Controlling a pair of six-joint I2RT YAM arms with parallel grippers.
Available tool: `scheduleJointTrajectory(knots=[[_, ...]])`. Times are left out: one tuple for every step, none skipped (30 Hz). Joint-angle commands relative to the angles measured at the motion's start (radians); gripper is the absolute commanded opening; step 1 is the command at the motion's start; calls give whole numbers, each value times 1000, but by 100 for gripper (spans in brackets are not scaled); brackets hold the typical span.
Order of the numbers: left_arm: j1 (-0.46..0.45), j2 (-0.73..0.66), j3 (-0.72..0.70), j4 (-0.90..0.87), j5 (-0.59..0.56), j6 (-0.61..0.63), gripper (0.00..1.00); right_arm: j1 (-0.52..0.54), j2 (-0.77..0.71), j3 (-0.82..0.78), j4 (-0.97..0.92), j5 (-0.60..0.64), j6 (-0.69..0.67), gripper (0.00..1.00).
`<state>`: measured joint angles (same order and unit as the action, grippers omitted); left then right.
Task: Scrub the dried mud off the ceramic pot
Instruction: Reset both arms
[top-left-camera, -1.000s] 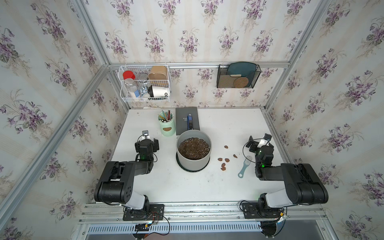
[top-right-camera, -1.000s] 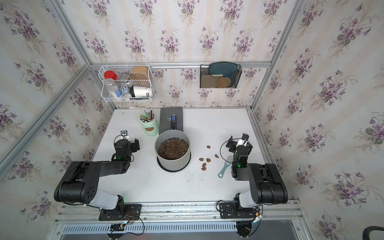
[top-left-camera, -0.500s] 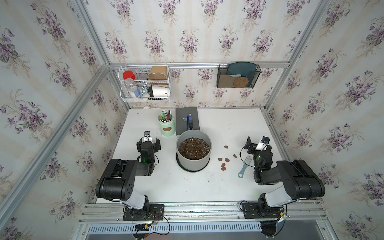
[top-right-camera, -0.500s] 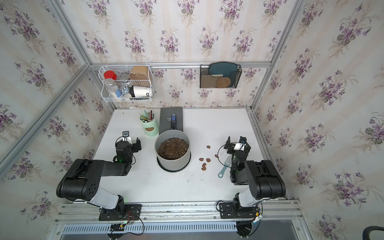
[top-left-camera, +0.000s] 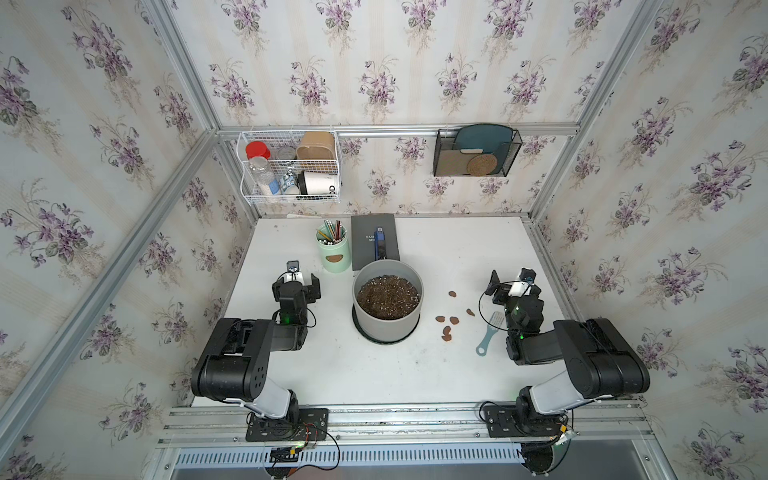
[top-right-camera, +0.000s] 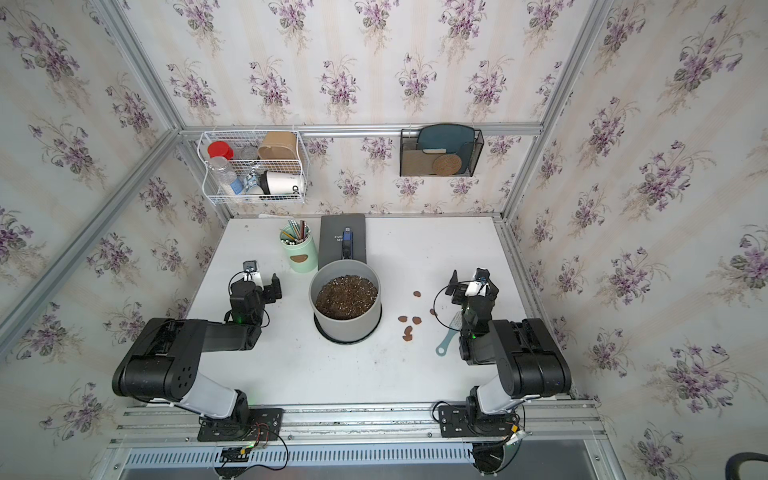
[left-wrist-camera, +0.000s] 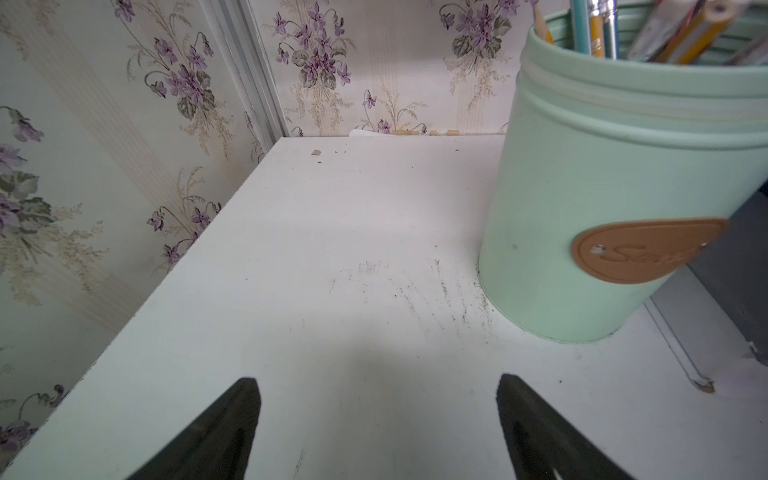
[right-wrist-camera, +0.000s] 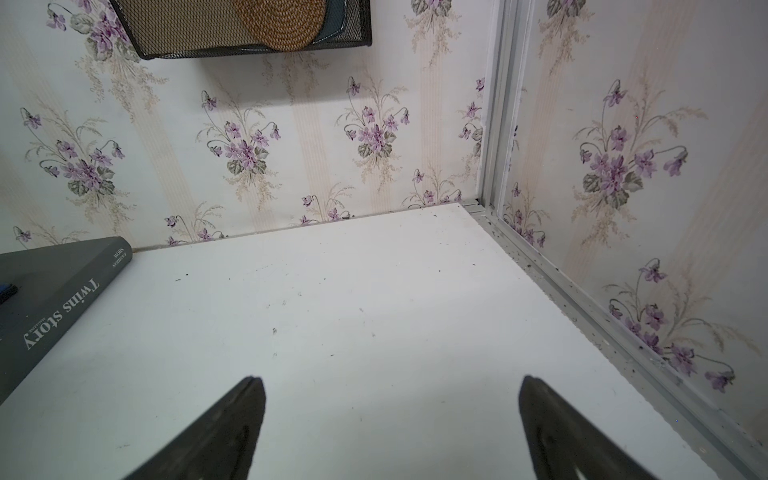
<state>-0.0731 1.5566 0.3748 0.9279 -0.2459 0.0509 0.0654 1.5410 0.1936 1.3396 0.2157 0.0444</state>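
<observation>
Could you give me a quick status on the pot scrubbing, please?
Left hand open, empty. Right hand open, empty. Ceramic pot upright; dried mud lies on table beside it. Brush unheld, near right hand.

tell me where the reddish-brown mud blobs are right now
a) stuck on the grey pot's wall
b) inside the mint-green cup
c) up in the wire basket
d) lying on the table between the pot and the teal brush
D: in both top views the dried mud blobs lie loose on the white table, between the ceramic pot and the teal brush, touching neither.
</observation>
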Motion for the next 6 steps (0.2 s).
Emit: scheduleJointTrajectory(knots=[[1, -2, 4, 6, 9, 2, 93, 3, 9, 22, -14, -12, -12, 100], [1, -1, 3, 7, 9, 1, 93, 2, 10, 25, -16, -13, -11, 100], [1, -2, 5, 5, 10, 1, 93, 2, 9, 24, -16, -14, -11, 100], [2, -3, 8, 2, 13, 0, 93, 1, 5, 19, -15, -14, -13, 100], [3, -3, 8, 1, 16, 0, 93, 2, 2, 12, -7, -14, -14, 100], [5, -4, 6, 0, 19, -1, 93, 3, 1, 10, -2, -16, -15, 100]])
